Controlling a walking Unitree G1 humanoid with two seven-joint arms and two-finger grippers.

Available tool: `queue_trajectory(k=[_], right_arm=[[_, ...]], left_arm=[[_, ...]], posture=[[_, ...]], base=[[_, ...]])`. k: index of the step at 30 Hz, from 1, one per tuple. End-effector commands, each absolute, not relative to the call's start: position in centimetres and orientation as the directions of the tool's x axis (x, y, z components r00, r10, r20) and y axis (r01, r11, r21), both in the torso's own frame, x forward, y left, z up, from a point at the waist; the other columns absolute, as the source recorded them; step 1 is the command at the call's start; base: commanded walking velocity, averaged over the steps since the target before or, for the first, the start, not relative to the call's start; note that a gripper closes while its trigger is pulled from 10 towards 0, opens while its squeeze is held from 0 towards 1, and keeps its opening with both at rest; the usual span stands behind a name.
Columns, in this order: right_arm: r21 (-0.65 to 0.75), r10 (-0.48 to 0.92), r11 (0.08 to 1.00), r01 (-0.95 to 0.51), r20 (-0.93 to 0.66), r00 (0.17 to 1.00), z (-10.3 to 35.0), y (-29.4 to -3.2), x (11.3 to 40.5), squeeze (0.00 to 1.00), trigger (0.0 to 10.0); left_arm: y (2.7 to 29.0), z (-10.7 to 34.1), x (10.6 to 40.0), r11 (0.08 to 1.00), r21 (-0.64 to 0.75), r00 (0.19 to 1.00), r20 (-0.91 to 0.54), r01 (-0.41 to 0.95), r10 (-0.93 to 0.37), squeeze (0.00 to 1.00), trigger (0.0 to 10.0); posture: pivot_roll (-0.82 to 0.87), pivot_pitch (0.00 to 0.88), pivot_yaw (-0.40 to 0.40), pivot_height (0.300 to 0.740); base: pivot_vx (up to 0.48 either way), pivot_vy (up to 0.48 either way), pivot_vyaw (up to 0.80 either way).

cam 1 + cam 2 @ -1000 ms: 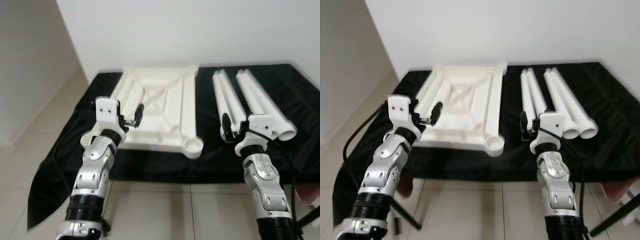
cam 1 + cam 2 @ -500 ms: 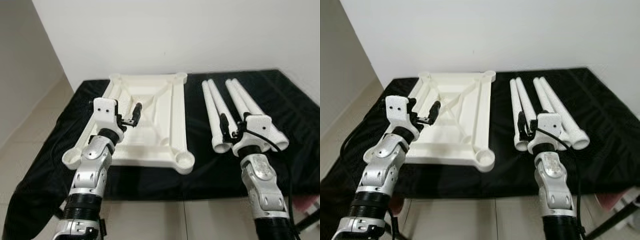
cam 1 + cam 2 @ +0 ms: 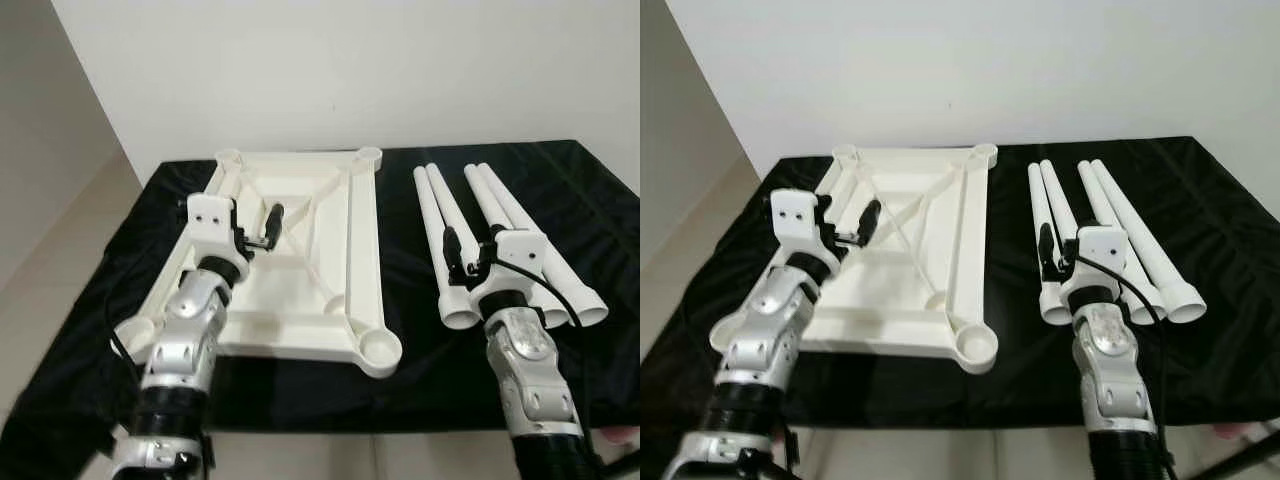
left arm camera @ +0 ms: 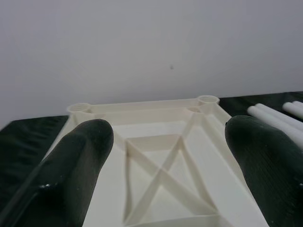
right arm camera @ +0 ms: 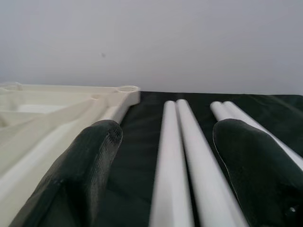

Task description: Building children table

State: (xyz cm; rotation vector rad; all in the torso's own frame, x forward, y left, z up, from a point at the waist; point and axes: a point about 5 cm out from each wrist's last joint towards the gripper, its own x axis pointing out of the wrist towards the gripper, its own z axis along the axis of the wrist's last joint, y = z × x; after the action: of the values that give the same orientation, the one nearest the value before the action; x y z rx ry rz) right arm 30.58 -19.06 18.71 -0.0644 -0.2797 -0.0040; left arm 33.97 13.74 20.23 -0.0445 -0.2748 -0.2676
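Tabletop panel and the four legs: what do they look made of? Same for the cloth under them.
Tabletop panel: looks like moulded plastic, cream-white and matte, going by the ribbed underside and round corner sockets. Legs: white hollow tubes, probably the same plastic, smooth with a slight sheen; open ends show. Cloth: black fabric, matte, draped with soft folds at the edges.

A plain white painted wall [image 3: 330,70] stands directly behind the surface, a wide flat top draped in black cloth [image 3: 580,190] whose far edge meets the wall above its foot. Beside the surface's left end, a second pale grey wall plane [image 3: 45,170] joins the white wall at a vertical corner and lies in softer shade. Beige glossy floor tiles [image 3: 60,300] stretch out past that same end of the surface, and a strip of the same floor shows below its near edge. The light is even and diffuse across the wall.
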Motion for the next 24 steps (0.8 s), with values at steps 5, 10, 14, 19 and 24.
queue_trajectory(k=[5,10,14,19,24], right_arm=[[-0.032,0.022,0.999,-0.015,0.207,0.978,18.7,-19.0,31.0,0.00,10.0],[-0.041,-0.017,0.999,0.026,0.203,0.979,18.9,-19.4,31.2,0.00,10.0],[-0.020,-0.029,0.999,0.034,0.187,0.982,19.1,-19.4,31.4,0.00,10.0],[-0.009,-0.044,0.999,0.047,0.180,0.983,20.4,-19.7,32.3,0.00,10.0],[0.011,-0.068,0.998,0.067,0.162,0.984,20.9,-20.1,32.9,0.00,10.0]], left_arm=[[13.2,21.2,33.6,0.933,0.052,0.893,0.275,0.356,-0.356,0.00,10.0],[12.7,21.1,33.6,0.926,0.064,0.890,0.259,0.373,-0.376,0.00,10.0],[12.4,21.1,33.8,0.924,0.069,0.890,0.250,0.376,-0.381,0.00,10.0],[10.7,21.1,33.6,0.877,0.145,0.857,0.190,0.458,-0.478,0.00,10.0],[9.7,21.8,33.5,0.861,0.144,0.840,0.191,0.488,-0.508,0.00,10.0]], posture=[[-0.15,0.032,0.083,0.740],[-0.16,0.035,0.089,0.740],[-0.16,0.033,0.092,0.740],[-0.17,0.020,0.095,0.740],[-0.16,0.021,0.089,0.740]], base=[[0.000,0.000,0.00],[0.000,0.000,0.00],[0.000,0.000,0.00],[0.000,0.000,0.00],[0.000,0.000,0.00]])
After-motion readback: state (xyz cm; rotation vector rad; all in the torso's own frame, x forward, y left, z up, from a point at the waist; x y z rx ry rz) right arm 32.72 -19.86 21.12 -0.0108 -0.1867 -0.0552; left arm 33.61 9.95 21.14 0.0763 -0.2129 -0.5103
